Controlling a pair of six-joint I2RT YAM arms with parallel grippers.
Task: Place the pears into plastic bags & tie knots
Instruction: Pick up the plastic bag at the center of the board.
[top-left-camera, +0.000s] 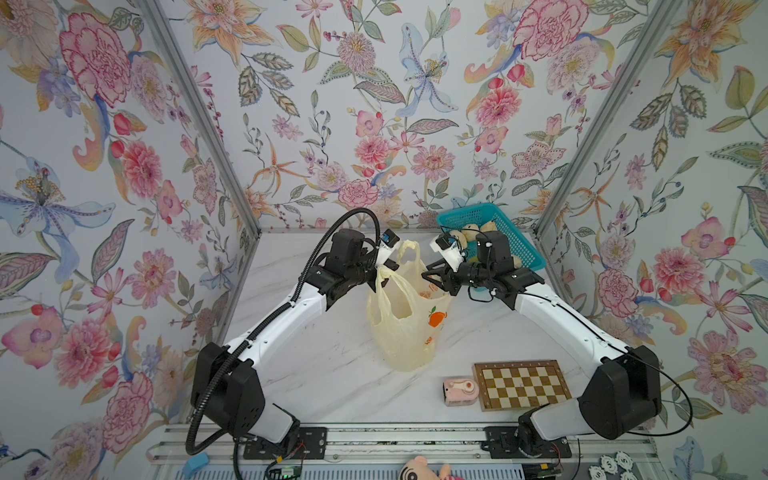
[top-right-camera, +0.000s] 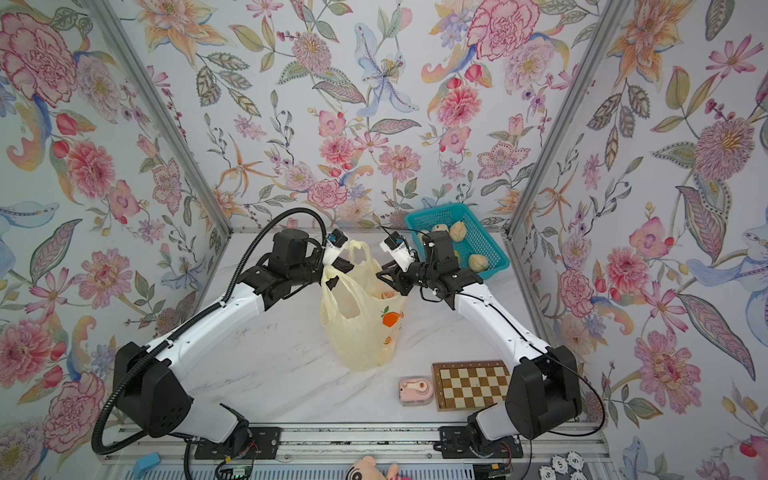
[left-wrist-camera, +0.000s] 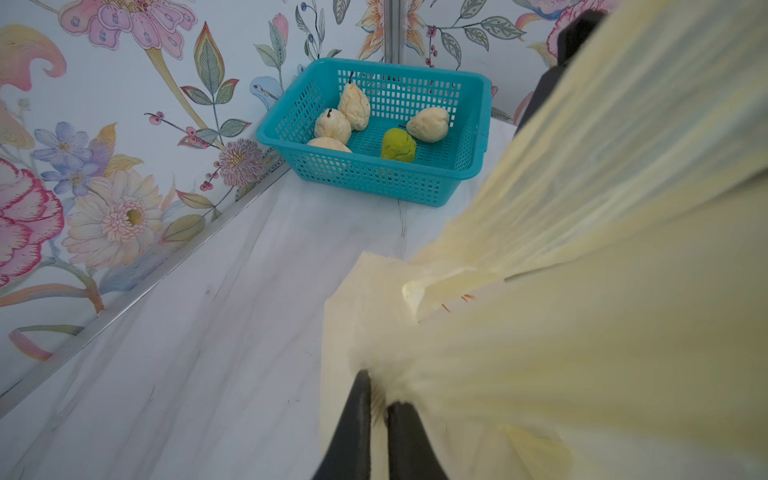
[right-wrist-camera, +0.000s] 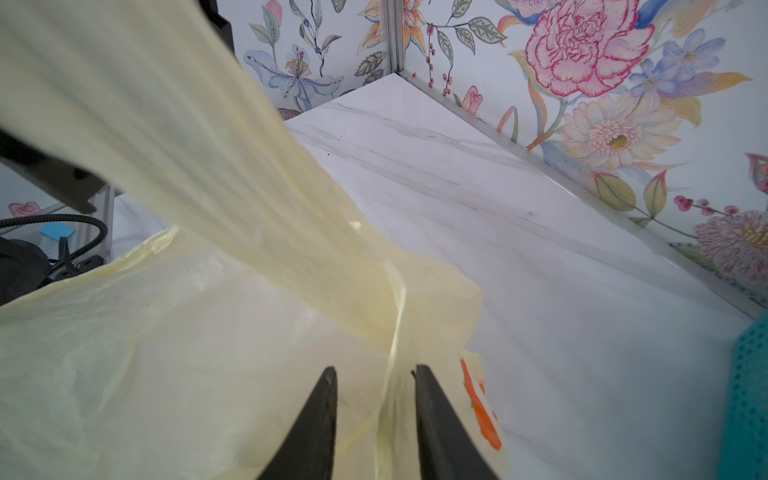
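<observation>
The pale-yellow plastic bag (top-left-camera: 405, 328) (top-right-camera: 357, 332) stands slack mid-table, with orange fruit prints on its side. My left gripper (top-left-camera: 384, 270) (left-wrist-camera: 380, 386) is shut on the gathered film of its left handle. My right gripper (top-left-camera: 430, 282) (right-wrist-camera: 374, 372) is at the bag's right upper edge, its jaws apart with loose film running between them. Several pears lie in the teal basket (left-wrist-camera: 374, 183): cream ones (left-wrist-camera: 354, 106) (left-wrist-camera: 429, 124) and a yellow-green one (left-wrist-camera: 398, 144). In both top views the right arm hides part of the basket (top-left-camera: 519, 241).
A wooden chessboard (top-left-camera: 521, 384) and a pink toy camera (top-left-camera: 459, 390) lie at the front right. Floral walls close in the table on three sides. A blue block (top-left-camera: 195, 463) and a plush toy (top-left-camera: 424, 469) sit beyond the front rail.
</observation>
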